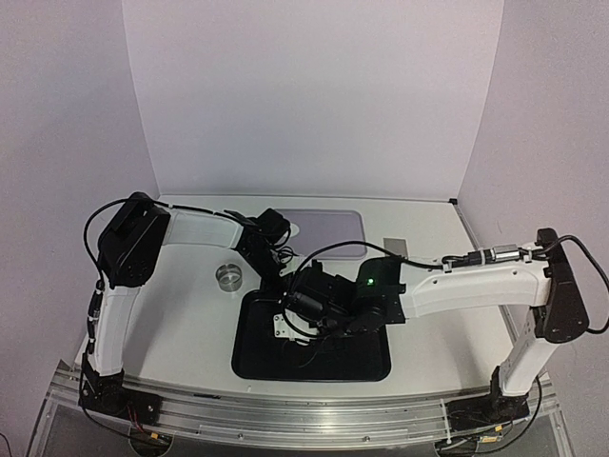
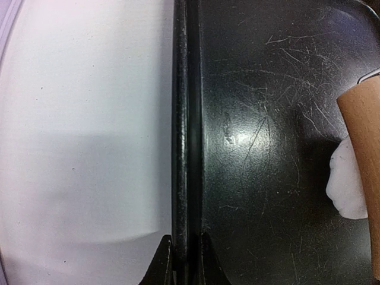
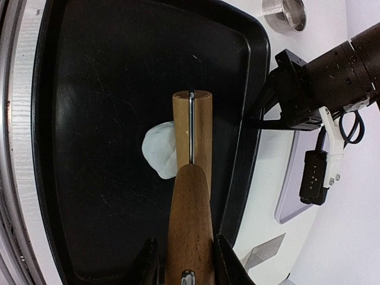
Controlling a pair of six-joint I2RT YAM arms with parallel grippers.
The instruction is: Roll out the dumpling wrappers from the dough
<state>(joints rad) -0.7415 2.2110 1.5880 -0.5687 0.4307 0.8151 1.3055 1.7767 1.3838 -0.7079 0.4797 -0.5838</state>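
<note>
A white table [image 1: 190, 314] stands in front of plain pale walls, with a black tray [image 1: 257, 362] set near the arms.

The right gripper [image 3: 187, 258] has its two fingers pressed against either side of a wooden rolling pin [image 3: 191, 178], gripping the slimmer handle end. The thick barrel reaches out ahead of it. The far part of that barrel lies over the dough [image 3: 159, 148], a small white lump with an uneven outline that sits on the tray floor and bulges out from one side of the pin.

The left gripper [image 2: 184, 255] straddles the tray's raised rim, one finger outside and one inside. Only the tips show at the bottom of its wrist view, so I would say it is clamped on the rim but not swear to it.

Out on the table beside the tray stands a small metal ring [image 1: 228, 276], and a pale mat [image 1: 328, 228] lies farther back.

The dough looks soft, light and probably tacky, so I judge that fingers would dent or tear it. It is better worked through the pin, with steady downward pressure rolled across the middle. The pin is stiff and smooth, and the handle is the sensible place to hold it. The tray seems light enough to skate under the pushing, so the hold on the rim matters.
</note>
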